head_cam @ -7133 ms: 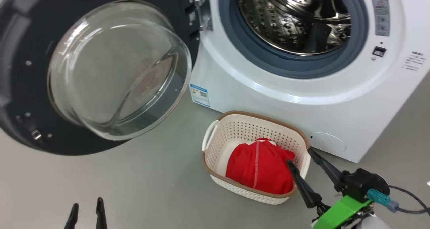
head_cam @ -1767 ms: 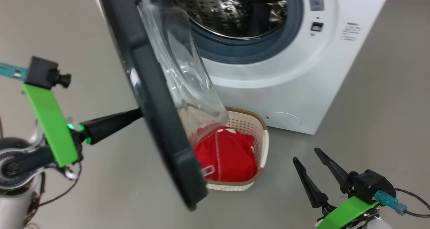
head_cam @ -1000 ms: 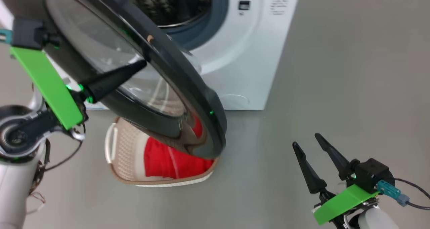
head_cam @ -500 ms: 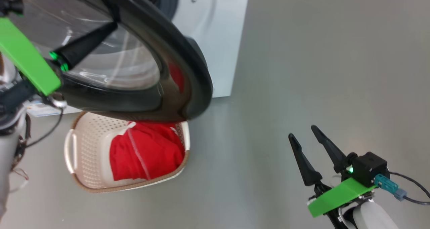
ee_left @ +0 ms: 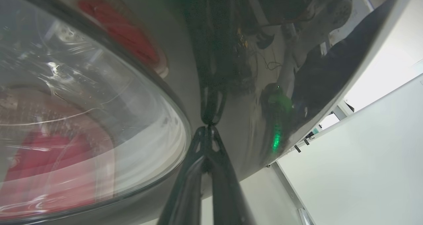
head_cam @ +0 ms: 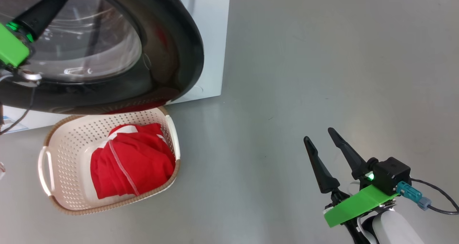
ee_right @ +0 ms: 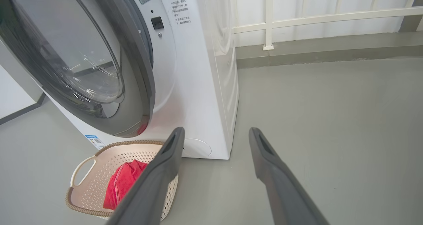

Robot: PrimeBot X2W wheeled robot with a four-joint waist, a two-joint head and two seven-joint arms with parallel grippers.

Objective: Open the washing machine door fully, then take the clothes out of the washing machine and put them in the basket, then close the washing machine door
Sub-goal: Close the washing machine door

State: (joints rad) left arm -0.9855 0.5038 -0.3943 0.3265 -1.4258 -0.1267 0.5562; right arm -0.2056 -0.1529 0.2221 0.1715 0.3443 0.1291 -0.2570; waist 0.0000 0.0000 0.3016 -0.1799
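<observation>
Right gripper [head_cam: 318, 134] is closest, fingers spread wide with nothing between them, over the grey floor [head_cam: 304, 57]. Next, the small cream perforated plastic basket [head_cam: 68, 147] with the brown rim sits on the floor just in front of the machine's bottom edge, with bright red clothes [head_cam: 132, 161] bunched inside. Above it the round, glossy black-rimmed glass door [head_cam: 172, 50] stands just ajar. The left gripper [ee_left: 208, 129], fingers pressed together, has its tips on that rim. The big white washing machine [head_cam: 215, 39] is behind.

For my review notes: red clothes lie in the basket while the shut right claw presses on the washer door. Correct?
No: the left wrist view shows the shut left claw pressing on the door. The clothes lie in the basket.
</observation>
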